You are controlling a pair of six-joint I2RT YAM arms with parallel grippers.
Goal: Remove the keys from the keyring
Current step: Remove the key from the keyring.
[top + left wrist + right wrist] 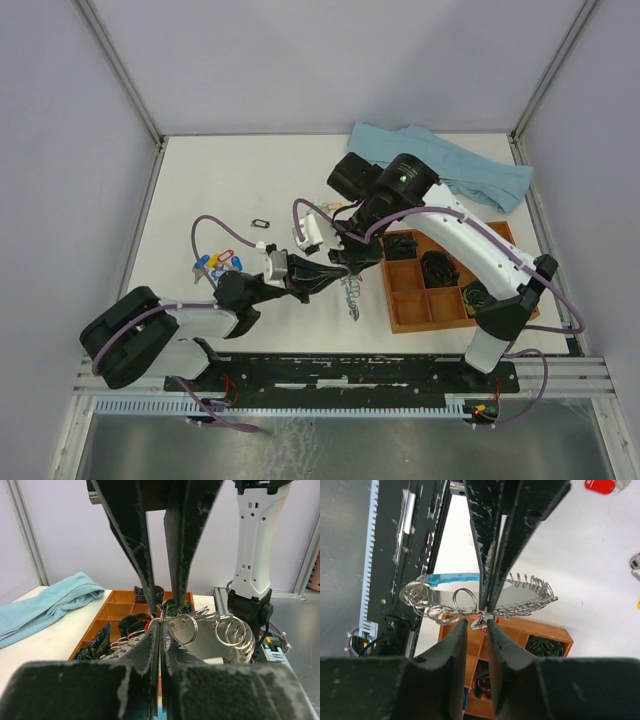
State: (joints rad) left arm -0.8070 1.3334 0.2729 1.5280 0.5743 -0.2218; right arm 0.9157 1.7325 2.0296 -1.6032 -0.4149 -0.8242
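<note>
I had the left gripper point(159, 632) clamped on the keyring point(451, 577) rim, stiff, light and slippery by its look, with the right gripper point(477, 624) slightly parted beside it.

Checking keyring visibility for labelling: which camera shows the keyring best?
Right wrist: the keyring shows as a nearly whole loop, close up, with its blue arc and small rings. Left wrist shows only some of its rings, partly hidden. Top external shows it tiny and indistinct.
</note>
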